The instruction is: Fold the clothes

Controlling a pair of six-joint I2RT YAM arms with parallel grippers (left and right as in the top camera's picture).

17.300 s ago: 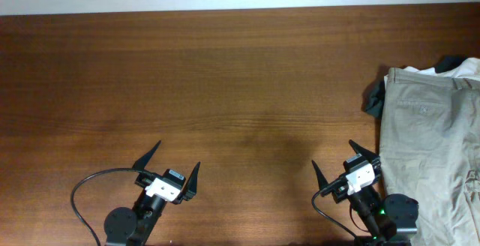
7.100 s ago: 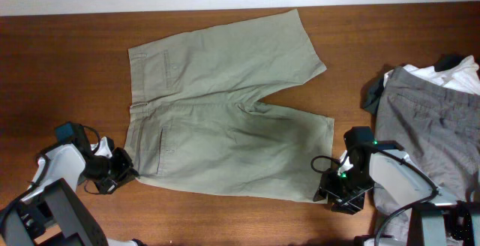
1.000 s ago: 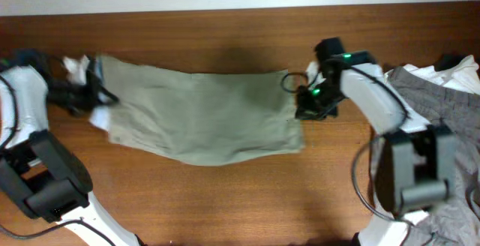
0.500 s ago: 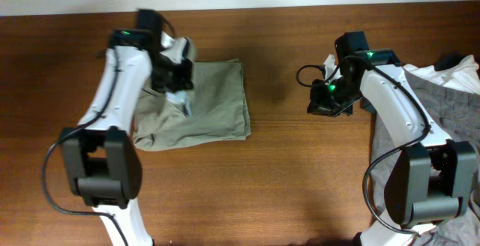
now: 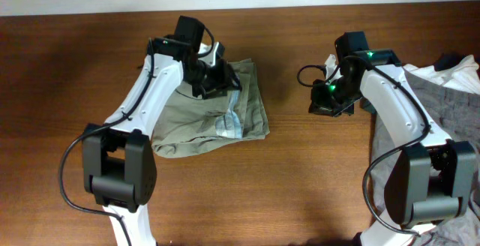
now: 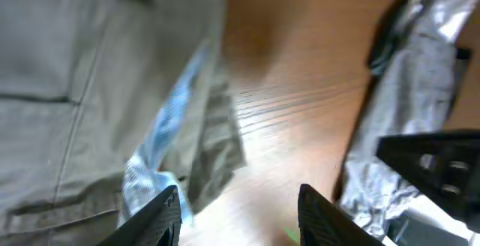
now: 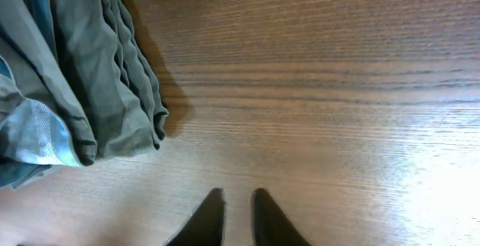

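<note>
The khaki shorts [image 5: 201, 122] lie folded in a bundle left of the worktop's [image 5: 300, 190] middle, with pale blue lining [image 5: 229, 122] showing near their right edge. The left hand [image 5: 216, 77] hangs over their upper edge, fingers wide, gripping nothing (its wrist view shows this). The right hand [image 5: 330, 100], fingers nearly together and empty, hovers over bare wood near the grey trousers [image 5: 457, 148].

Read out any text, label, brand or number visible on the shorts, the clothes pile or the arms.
None can be read.
The khaki shorts show a pale blue inner lining but no legible tag.
The clothes pile at the right edge bears no print.
The right arm carries only a green light, no lettering.
</note>
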